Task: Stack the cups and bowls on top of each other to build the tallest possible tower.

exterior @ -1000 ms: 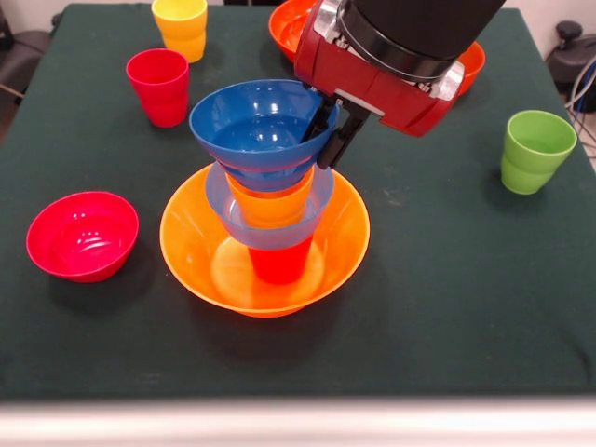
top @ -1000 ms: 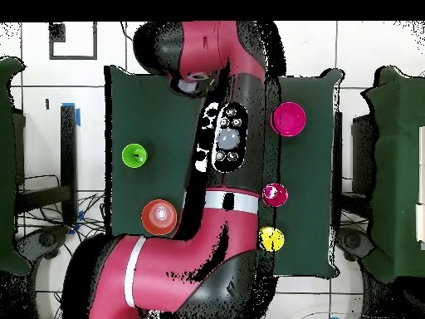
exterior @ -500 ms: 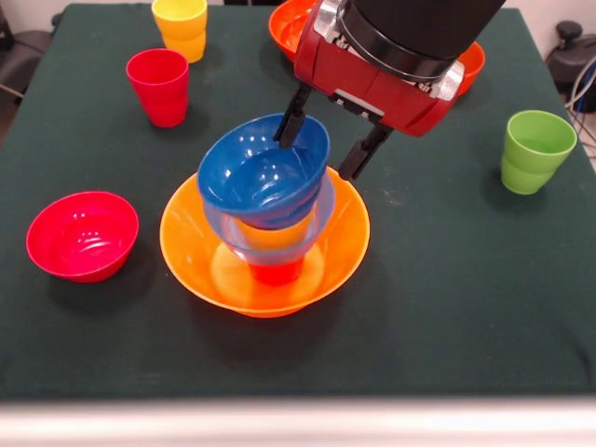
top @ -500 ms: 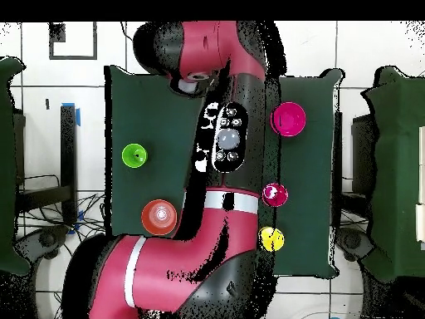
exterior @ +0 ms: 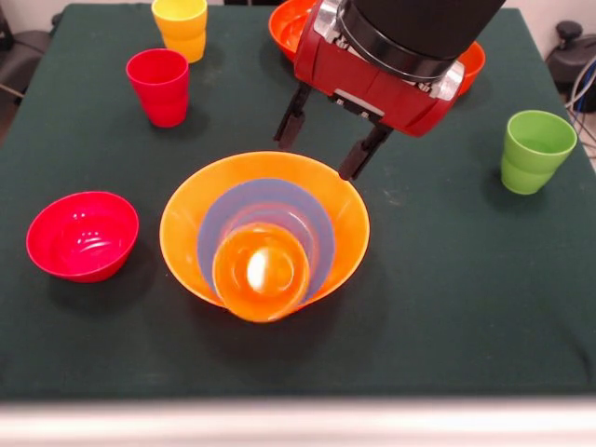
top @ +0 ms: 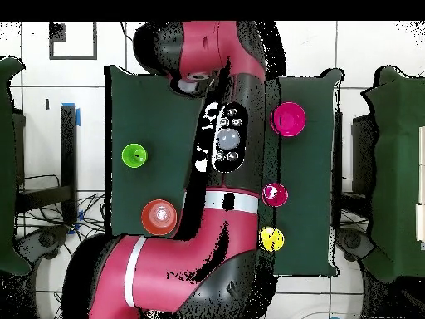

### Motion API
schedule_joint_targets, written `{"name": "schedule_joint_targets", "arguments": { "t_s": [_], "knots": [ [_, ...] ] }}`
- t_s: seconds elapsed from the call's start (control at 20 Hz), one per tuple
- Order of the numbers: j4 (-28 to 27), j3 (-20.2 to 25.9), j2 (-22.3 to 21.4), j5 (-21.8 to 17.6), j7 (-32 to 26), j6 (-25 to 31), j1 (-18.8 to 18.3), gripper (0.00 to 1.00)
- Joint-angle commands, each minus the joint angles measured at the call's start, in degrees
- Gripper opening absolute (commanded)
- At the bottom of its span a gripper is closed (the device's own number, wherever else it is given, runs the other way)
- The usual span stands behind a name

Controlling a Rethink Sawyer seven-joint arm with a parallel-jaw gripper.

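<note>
— Tower (exterior: 264, 244): where is it?
— Mid-table, in the big orange bowl (exterior: 182, 219): a light blue bowl (exterior: 216, 223) inside it, and an orange cup (exterior: 261, 272) tipped toward the camera, mouth showing.
— And the gripper (exterior: 324, 140)?
— Just behind the big bowl's rim, jaws apart, nothing between them.
— Loose pieces?
— Magenta bowl (exterior: 82, 236) to the left; crimson cup (exterior: 159, 87), yellow cup (exterior: 181, 27) and green cup (exterior: 535, 150) stand apart.

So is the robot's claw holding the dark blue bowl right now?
No, the gripper hangs open and empty above the big orange bowl, and no dark blue bowl shows in either view.
</note>
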Motion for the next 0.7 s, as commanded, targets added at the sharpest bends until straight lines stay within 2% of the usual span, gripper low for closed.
{"name": "schedule_joint_targets", "arguments": {
  "t_s": [0.05, 0.5, 0.7],
  "knots": [
    [1.8, 4.1, -0.1, -0.5, -12.2, 4.6, -0.3, 1.00],
    [1.4, 4.0, -0.3, -0.4, -12.4, 6.0, -0.4, 1.00],
    [6.0, 3.9, -1.5, -0.4, -11.2, 2.0, -0.8, 1.00]
  ]
}}
